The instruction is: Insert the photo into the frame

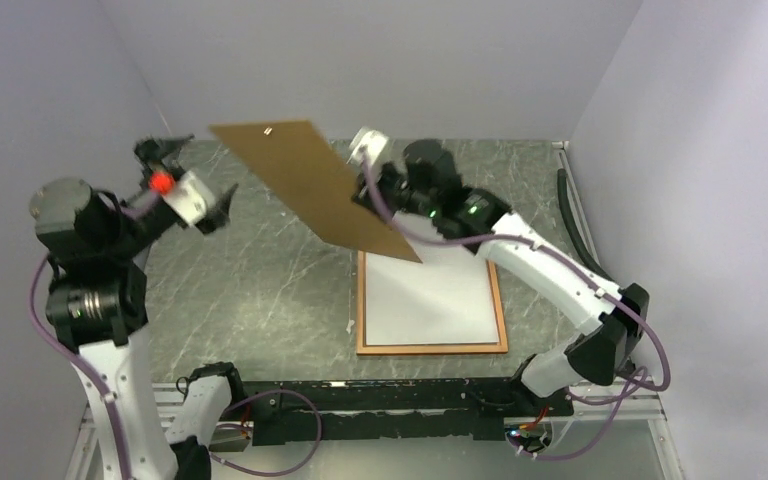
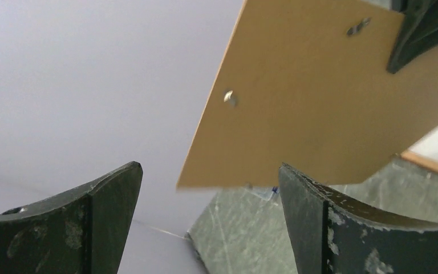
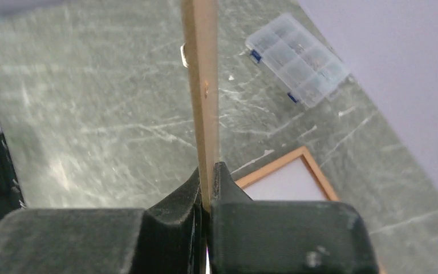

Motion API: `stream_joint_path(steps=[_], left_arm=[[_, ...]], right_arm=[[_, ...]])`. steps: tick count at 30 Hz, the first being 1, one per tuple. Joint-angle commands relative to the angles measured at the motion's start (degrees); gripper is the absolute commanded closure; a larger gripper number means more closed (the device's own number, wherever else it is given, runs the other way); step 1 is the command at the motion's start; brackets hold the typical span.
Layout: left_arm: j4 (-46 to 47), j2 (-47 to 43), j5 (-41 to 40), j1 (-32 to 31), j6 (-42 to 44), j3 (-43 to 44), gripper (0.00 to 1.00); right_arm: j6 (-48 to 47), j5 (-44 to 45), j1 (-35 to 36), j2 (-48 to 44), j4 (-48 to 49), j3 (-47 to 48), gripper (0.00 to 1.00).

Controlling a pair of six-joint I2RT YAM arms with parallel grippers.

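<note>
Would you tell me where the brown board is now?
Top view: the board hangs aloft at centre, pinched by the right gripper, over the frame, at its far edge.

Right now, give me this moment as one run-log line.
right fingers: shut on backing board, aloft | left fingers: open, empty | photo: white side up in frame

photo (image 1: 430, 300) lying inside frame (image 1: 432, 349) on table (image 1: 250, 290), backing board (image 1: 310, 185) tilted above frame's far-left corner

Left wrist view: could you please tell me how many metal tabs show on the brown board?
2 for certain: the first tab sits near the left edge of the board, and the second tab near its top edge. More may be hidden or lie out of frame.
</note>
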Motion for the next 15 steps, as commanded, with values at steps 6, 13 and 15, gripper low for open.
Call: stream_joint_path(steps=[6,13,15], left_arm=[[-5.09,14.35,-9.81,-0.05,-23.15,13.72,0.06],[-10.84,15.41,-6.87,-0.02,-19.97,4.63,0.06],[-11.44,15.03,-5.34,-0.03,-18.17,1.35,0.06]], right_arm=[[35.74,-22.71,-24.42,0.60,-10.19,13.24,1.00],[48.79,-43.19,-42.59,-3.04,-9.02,-4.53,1.00],[51.17,-46.49,-45.79,-6.43,-3.65,-11.36,1.00]])
